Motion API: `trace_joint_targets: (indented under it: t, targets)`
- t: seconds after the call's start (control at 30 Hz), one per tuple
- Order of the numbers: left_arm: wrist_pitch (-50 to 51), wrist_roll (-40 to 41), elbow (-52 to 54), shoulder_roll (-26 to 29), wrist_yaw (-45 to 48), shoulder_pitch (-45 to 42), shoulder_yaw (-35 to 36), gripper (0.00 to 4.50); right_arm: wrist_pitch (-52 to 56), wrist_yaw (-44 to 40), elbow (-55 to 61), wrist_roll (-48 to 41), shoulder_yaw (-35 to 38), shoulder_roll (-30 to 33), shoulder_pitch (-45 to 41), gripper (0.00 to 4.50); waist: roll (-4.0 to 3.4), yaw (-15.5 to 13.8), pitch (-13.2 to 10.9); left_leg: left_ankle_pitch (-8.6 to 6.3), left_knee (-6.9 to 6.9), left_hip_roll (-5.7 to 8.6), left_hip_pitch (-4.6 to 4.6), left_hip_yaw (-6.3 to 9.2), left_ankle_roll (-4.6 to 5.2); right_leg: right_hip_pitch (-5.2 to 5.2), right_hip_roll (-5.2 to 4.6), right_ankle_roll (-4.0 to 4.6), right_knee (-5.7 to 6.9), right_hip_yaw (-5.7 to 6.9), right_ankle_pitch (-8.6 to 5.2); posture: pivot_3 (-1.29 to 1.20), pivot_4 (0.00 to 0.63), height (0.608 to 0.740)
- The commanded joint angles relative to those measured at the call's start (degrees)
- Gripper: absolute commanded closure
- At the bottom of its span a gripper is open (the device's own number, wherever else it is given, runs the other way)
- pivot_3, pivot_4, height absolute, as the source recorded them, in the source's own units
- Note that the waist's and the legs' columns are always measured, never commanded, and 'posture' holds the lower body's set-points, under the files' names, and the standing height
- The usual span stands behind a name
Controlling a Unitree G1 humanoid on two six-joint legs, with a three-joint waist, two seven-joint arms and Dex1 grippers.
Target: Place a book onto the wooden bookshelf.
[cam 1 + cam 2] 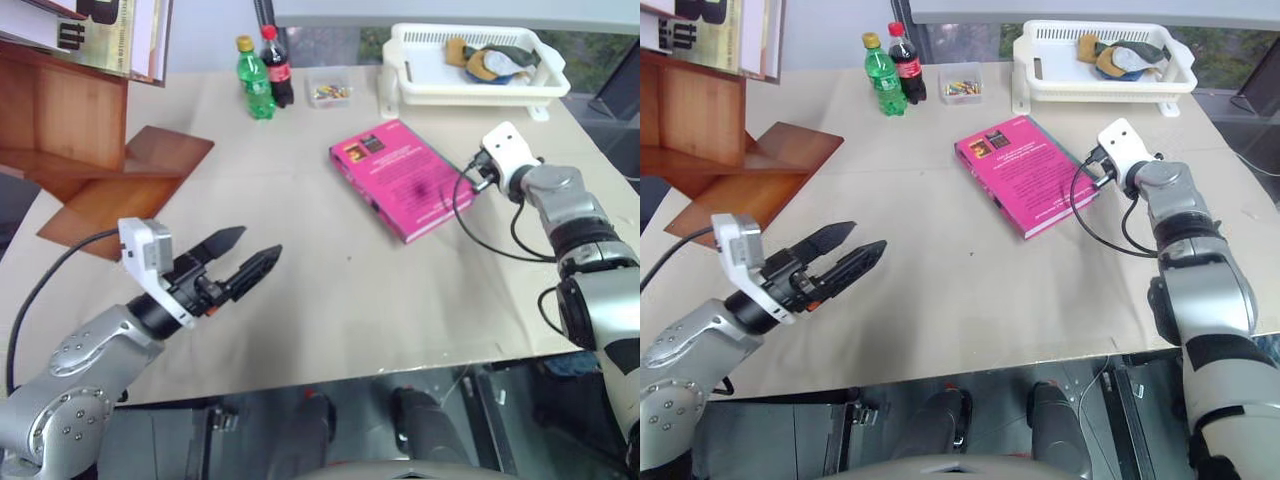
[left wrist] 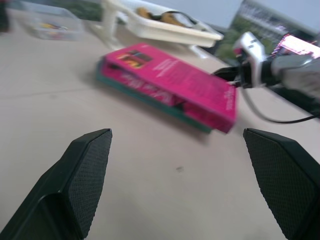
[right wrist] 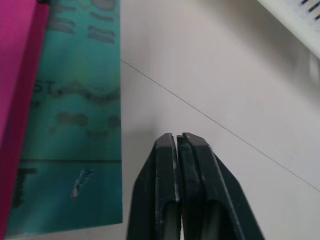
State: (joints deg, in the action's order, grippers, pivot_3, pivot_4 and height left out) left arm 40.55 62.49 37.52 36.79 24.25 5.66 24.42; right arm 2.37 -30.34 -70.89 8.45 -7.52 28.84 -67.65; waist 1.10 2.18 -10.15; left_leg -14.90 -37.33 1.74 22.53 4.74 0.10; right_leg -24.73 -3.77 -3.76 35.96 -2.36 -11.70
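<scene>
- Reaching for the book (image 1: 403, 178) is the step you are in: it lies flat on the table (image 1: 330, 300), back cover up, on top of a thinner teal book (image 3: 75, 125), well apart from the bookshelf (image 1: 90, 150).
- Your right gripper (image 3: 181, 150) is closed on nothing, just beside the books' right edge; reopen it before any grasp.
- Your left gripper (image 1: 243, 258) hangs spread wide, empty.
- The book's long axis runs diagonally, from far-left to near-right.
</scene>
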Motion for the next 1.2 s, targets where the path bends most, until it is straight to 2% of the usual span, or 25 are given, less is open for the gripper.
trace_joint_targets:
  t: [0.03, 0.3, 0.63, 0.77, 0.87, 0.97, 1.03, 1.1, 1.2]
  targets:
    - [1.5, 4.7, 0.9, -0.6, -2.6, -1.5, -1.4, 0.0, -1.9, -3.3, -2.4, 0.4, 0.7, -0.6, -2.3, 4.44, 0.0, 0.3, 0.0, 0.0, -0.01, 0.0, -0.01, 0.0, 0.0, 0.0, 0.05, 0.0, 0.02, 0.0, 0.0, 0.0, 0.15, 0.74]
    - [3.6, 9.2, -1.8, -2.8, -8.0, -2.3, -3.9, 0.0, -6.7, -13.5, -2.8, -0.9, 2.0, -2.8, -0.6, 4.44, -0.01, 0.7, 0.0, 0.0, -0.02, -0.02, -0.22, -0.17, 0.0, 0.01, 0.13, 0.0, 0.27, -0.17, 0.0, 0.0, 0.15, 0.74]
    - [3.0, 13.6, -3.8, -3.8, -12.0, -2.5, -2.9, 0.0, -8.9, -18.7, -1.5, -3.0, 4.4, -3.2, 1.1, 4.44, -0.01, 0.4, 0.0, 0.0, -0.11, 0.0, -0.44, -0.3, 0.0, 0.03, 0.13, 0.01, 0.62, -0.32, -0.01, 0.0, 0.15, 0.74]
    - [3.5, 16.5, -7.1, -5.4, -15.4, -4.5, -3.9, 0.0, -10.6, -22.3, 1.8, -3.7, 5.0, -0.1, 2.3, 4.44, -0.01, 0.3, 0.0, 0.0, -0.11, 0.0, -0.48, -0.33, 0.0, 0.03, 0.13, 0.01, 0.69, -0.36, -0.01, 0.0, 0.15, 0.74]
    - [3.9, 18.5, -11.0, -7.8, -18.2, -7.9, -5.5, 0.0, -9.5, -26.0, 8.9, -6.4, 6.8, 3.3, 6.0, 3.65, 0.0, -0.2, 0.0, 0.0, -0.15, 0.03, -0.46, -0.28, 0.01, 0.05, 0.1, 0.0, 0.71, -0.32, -0.01, 0.0, 0.15, 0.74]
    - [5.1, 18.3, -16.2, -9.6, -19.6, -11.9, -7.3, 0.0, -4.9, -27.9, 23.3, -9.6, 8.8, 6.8, 14.1, 2.13, 0.01, -0.7, 0.0, 0.0, -0.19, 0.06, -0.46, -0.23, 0.01, 0.13, 0.09, 0.0, 0.68, -0.28, -0.01, 0.0, 0.15, 0.74]
    - [5.9, 16.9, -21.3, -11.0, -19.2, -15.6, -9.0, 0.0, 1.4, -28.8, 39.6, -14.0, 11.9, 9.7, 22.5, 1.08, 0.0, -0.8, 0.0, 0.0, -0.22, 0.06, -0.46, -0.21, 0.01, 0.16, 0.09, 0.0, 0.7, -0.26, -0.01, 0.0, 0.15, 0.74]
    - [6.4, 15.7, -26.8, -12.3, -18.6, -19.7, -9.9, 0.0, 9.3, -29.9, 55.8, -19.8, 15.1, 11.9, 30.4, 0.33, -0.03, -1.3, 0.0, -0.01, -0.24, 0.05, -0.46, -0.22, 0.03, 0.14, 0.1, 0.0, 0.74, -0.26, -0.01, 0.0, 0.15, 0.74]
    - [7.1, 13.5, -35.3, -14.3, -16.4, -26.2, -11.0, 0.0, 20.8, -29.3, 77.5, -29.4, 19.5, 14.2, 40.8, 0.33, -0.08, -1.1, 0.0, -0.1, -0.29, 0.04, -0.46, -0.16, 0.19, 0.1, 0.12, -0.01, 0.82, -0.27, -0.01, 0.0, 0.15, 0.74]
